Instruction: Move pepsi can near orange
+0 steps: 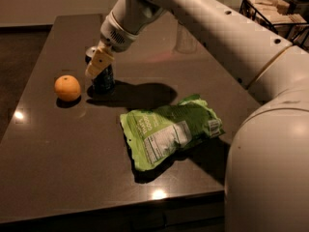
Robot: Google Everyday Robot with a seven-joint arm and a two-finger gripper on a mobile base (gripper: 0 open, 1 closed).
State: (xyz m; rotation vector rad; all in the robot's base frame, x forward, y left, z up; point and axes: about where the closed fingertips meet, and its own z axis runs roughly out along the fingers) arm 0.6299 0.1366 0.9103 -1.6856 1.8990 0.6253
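One small gap is left between the upright pepsi can (105, 81), being released by the gripper (97, 65), and the orange (67, 88) toward the worktop's (72, 173) left edge.

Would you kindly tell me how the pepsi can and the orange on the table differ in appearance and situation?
The pepsi can is a dark blue cylinder standing upright; the orange is a bright round fruit. The gripper is at the can's top, while the orange sits untouched. The can looks somewhat taller than the orange. Both rest on the dark table, close together but apart.
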